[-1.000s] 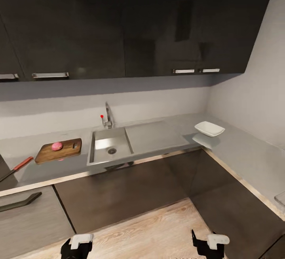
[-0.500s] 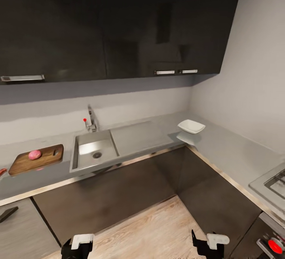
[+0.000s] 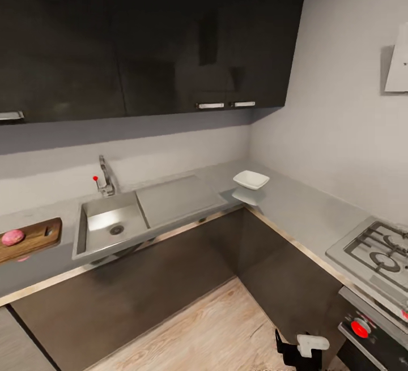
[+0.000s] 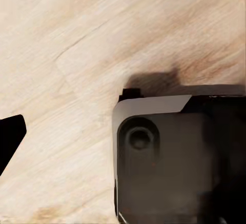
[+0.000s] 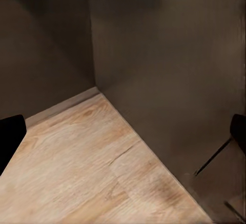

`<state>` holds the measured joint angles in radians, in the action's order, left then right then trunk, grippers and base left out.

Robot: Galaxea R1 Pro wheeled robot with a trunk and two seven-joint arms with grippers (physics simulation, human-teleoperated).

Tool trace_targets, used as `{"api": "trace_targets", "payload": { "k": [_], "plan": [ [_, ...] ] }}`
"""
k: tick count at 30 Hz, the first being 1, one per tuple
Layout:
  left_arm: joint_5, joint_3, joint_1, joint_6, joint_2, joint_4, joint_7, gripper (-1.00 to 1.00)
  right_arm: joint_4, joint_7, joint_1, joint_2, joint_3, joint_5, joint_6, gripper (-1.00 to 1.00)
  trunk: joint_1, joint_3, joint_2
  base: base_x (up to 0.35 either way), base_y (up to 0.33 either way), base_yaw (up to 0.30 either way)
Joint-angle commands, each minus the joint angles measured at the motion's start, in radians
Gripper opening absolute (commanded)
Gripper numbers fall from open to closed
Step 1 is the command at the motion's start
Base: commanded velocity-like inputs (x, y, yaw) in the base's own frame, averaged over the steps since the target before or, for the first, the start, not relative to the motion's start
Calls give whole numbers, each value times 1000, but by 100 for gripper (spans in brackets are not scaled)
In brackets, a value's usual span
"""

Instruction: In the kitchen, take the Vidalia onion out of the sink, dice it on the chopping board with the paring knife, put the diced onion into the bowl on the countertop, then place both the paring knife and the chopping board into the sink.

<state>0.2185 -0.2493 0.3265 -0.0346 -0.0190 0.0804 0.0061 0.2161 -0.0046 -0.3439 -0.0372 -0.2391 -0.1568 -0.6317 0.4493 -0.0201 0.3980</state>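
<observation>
Sink [image 3: 107,229] basin on the table [image 3: 294,207] holds nothing; the Vidalia onion [image 3: 12,237] sits on the chopping board [image 3: 34,238] at 9 o'clock. White bowl [image 3: 251,179], also holding nothing, stands at 3 o'clock of the sink. Right gripper [image 3: 296,349] hangs at 5 o'clock, open and empty.

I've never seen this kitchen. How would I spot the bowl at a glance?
Find the long grey countertop under the dark upper cabinets, where it bends at the corner of the room. The bowl is there, past the sink's flat drainboard and well before the stove. It is a shallow white squarish dish, the one white thing on the grey top.
</observation>
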Motion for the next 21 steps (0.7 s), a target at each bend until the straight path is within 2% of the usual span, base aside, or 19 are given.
{"api": "trace_targets", "payload": {
  "k": [1, 4, 6, 9, 16, 21],
  "plan": [
    [9, -8, -19, -1, 0, 2, -3, 100, -1, -1, -1, 0, -8, -10, -3, 100, 1, -1, 2, 0, 0, -254],
    [9, -8, -65, 1, -3, 2, -4, 100, -1, -1, -1, -1, -9, -10, -3, 100, 1, 1, 2, 0, 0, -253],
    [9, -7, -89, 2, -19, 2, -1, 100, 0, -1, -1, -1, -9, -10, -3, 100, 1, 2, 2, 0, 0, -240],
    [10, -7, -96, 1, -34, 2, 4, 100, 0, -2, -1, -1, -9, -10, -3, 100, 1, 5, 2, 0, 0, -208],
    [12, -7, -100, 2, -97, 2, 8, 100, 0, -2, -1, -2, -9, -10, -2, 100, 1, 10, 2, 0, 0, -188],
    [12, -7, -115, 3, -103, 2, 8, 100, -1, -2, -1, -2, -9, -10, -2, 100, 1, 13, 2, 0, 0, -181]
  ]
}}
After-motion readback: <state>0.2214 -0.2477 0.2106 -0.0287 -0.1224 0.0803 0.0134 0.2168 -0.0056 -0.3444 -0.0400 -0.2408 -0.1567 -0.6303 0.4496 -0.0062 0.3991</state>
